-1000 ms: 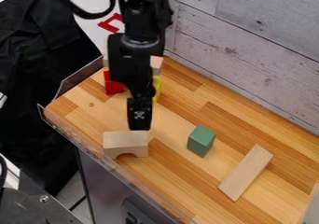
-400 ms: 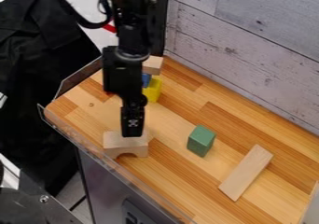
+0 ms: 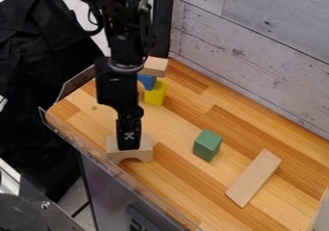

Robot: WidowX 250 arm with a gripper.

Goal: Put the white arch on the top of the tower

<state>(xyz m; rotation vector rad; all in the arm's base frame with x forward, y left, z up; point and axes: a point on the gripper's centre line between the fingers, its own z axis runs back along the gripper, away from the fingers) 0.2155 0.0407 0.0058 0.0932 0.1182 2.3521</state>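
Observation:
The gripper (image 3: 129, 146) hangs at the pale wooden arch (image 3: 143, 153), its tip overlapping the arch's top and middle. The arch stands near the table's front left edge with its cutout at the bottom. Farther back, partly behind the arm, is a stack: a pale wood block (image 3: 155, 67) on top, with a blue block (image 3: 147, 81) below it and a yellow block (image 3: 155, 94) lower down. The left part of the stack is hidden by the arm.
A green block (image 3: 208, 145) stands right of the arch. A flat wooden plank (image 3: 254, 178) lies at the front right. A clear rail (image 3: 83, 142) runs along the left edge, and a plank wall (image 3: 257, 47) borders the back.
The gripper has come down and toward the left, from behind the arch to its top. More of the stack's blue and yellow blocks shows. The arch has not moved.

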